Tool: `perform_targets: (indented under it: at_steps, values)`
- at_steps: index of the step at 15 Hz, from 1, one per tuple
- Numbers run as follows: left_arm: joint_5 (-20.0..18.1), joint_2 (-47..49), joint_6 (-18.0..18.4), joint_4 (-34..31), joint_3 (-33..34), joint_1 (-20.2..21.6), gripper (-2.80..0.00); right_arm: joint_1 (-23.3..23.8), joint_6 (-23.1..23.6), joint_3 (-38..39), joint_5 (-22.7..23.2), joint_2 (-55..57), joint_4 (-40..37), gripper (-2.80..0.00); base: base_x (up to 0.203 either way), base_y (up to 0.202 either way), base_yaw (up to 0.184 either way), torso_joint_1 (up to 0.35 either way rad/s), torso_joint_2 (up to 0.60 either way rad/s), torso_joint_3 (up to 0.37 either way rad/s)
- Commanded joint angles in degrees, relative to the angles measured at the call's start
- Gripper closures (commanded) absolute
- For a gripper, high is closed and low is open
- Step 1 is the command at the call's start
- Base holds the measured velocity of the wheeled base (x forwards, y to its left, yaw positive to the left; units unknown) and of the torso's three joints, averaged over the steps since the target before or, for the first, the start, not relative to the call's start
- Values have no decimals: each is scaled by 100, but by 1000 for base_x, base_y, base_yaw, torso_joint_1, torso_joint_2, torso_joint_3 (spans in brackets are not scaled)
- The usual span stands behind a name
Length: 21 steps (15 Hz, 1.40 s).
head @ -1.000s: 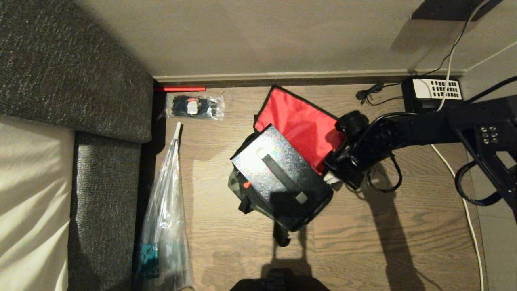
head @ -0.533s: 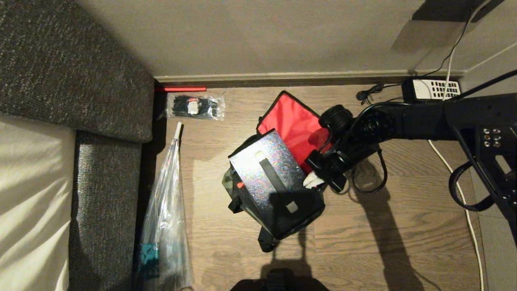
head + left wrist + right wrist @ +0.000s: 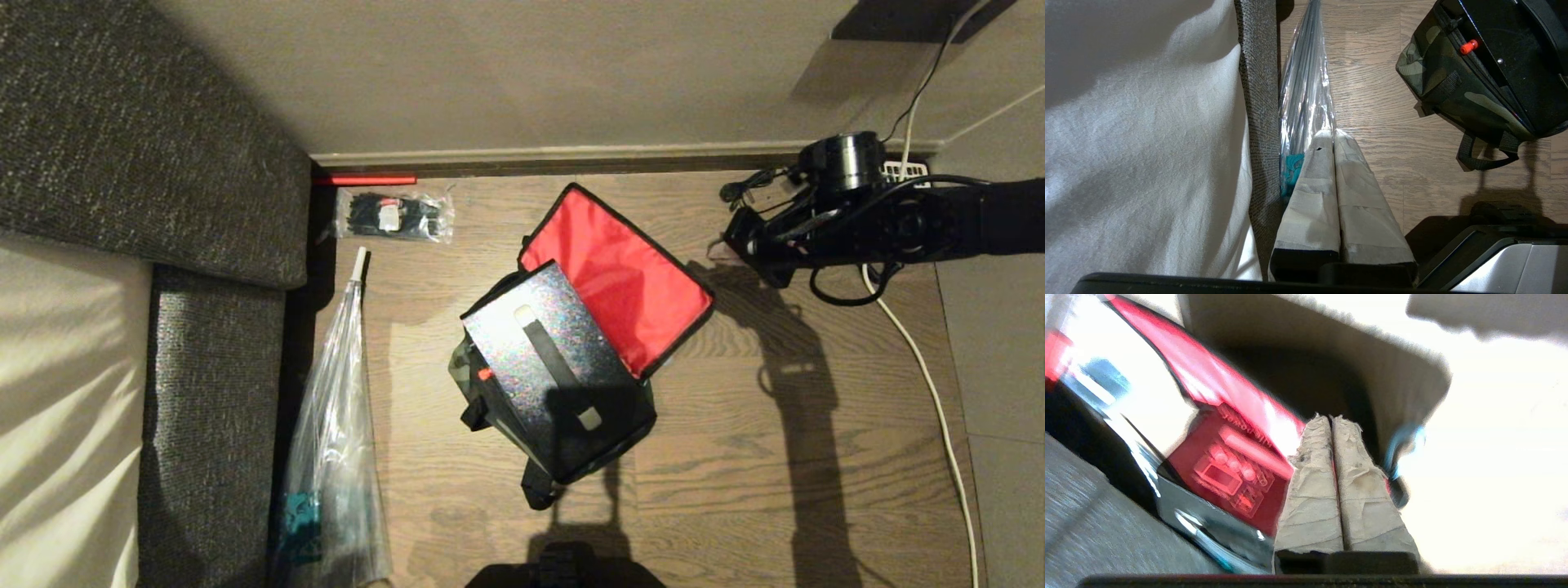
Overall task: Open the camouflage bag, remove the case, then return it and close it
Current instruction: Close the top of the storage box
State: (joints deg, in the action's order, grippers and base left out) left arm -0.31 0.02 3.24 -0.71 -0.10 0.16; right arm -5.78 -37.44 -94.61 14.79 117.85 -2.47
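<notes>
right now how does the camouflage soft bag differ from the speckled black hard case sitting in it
The camouflage soft bag is fabric, green-brown patterned with a red-lined flap thrown open; the speckled black hard case is rigid and glittery. The bag lies underneath as the holder; the case stands in its mouth, sticking out. The bag has loose black straps; the case has one flat top handle. Both are boxy and sit tilted alike on the wooden floor.

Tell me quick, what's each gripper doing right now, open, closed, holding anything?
Left gripper: closed, holding nothing, parked beside the sofa.
Right gripper: closed, holding nothing, up by the wall, clear of the camouflage bag.
</notes>
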Motion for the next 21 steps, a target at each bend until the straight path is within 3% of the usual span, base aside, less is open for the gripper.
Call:
perform_targets:
  at_steps: [1,3,9,20,21]
  values:
    - [-5,-11,7,0,1,2,0,197,21,212,55,-266,80,-280,0,0,0,0,0,0]
    - [-5,-11,1,0,1,2,0,229,-51,433,155,-208,95,-280,0,0,0,0,0,0]
    - [-5,-11,1,0,1,2,0,219,-1097,360,619,168,148,-280,0,0,0,0,0,0]
    - [-5,24,1,0,1,-7,0,-423,-1344,100,613,755,927,-280,0,0,0,0,0,0]
    - [-5,24,3,0,1,-7,0,-430,-1348,125,579,769,962,0,0,0,0,0,0,0]
